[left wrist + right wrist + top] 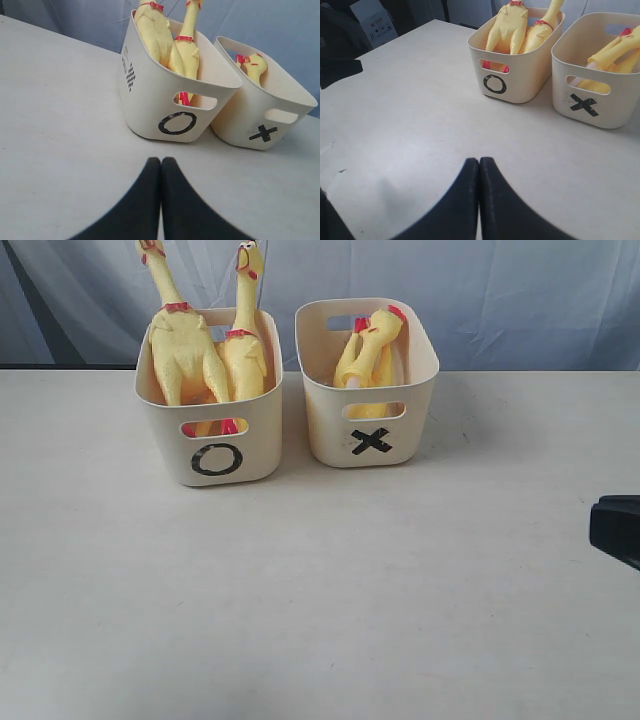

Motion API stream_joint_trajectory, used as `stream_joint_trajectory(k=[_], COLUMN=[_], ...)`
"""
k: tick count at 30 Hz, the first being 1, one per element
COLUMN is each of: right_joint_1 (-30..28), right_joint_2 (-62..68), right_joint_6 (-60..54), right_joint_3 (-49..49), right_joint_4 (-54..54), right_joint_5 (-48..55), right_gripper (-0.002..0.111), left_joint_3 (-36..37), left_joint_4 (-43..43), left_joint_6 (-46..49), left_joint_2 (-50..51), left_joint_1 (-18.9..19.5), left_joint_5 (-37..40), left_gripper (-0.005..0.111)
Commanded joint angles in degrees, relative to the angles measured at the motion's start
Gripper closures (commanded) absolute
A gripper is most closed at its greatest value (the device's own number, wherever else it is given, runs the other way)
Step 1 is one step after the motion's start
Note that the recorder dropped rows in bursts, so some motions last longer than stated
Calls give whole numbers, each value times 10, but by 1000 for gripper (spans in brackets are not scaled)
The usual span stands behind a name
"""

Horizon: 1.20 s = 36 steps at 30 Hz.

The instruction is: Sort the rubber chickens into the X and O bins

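Left fingers (142, 200) and right fingers (462, 200) are shut, empty. Two long yellow rubber chickens (185, 350) are stood in the left cream plastic O tub (258, 440), yellow chicken pieces (368, 355) in the right X tub (325, 430). The tall pair could be toppled by a nudged tub.

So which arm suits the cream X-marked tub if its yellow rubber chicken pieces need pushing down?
Right, probably: the cream X-marked tub sits on its side, and the right end effector is shut, empty.
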Motion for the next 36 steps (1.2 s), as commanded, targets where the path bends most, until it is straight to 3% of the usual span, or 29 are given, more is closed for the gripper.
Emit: stream_joint_trajectory(k=[1,6,9,13,17,22,24,36], right_joint_1=[-2,-2,-2,-2,-27,-172,-193,-191], right_joint_2=[-3,-3,-3,-3,-39,-157,-186,-255], right_joint_6=[-1,-1,-1,-1,-1,-1,-1,-1], right_joint_3=[2,2,2,2,2,2,2,1], right_joint_4=[3,3,3,3,8,9,9,24], right_joint_5=[-5,-5,-6,-8,-5,-5,-7,-5], right_gripper=[109,109,109,109,109,109,109,109], left_joint_3=[0,0,0,0,0,0,0,0], left_joint_4=[0,6,7,8,10,10,10,10], left_joint_6=[2,3,3,5,5,5,5,5], left_joint_2=[-18,-103,-184,-240,-256,-256,-256,-256], left_joint_1=[1,63,159,210,225,227,227,227], left_joint_5=[3,3,1,1,1,-1,0,0], left_gripper=[107,107,107,107,107,107,107,107])
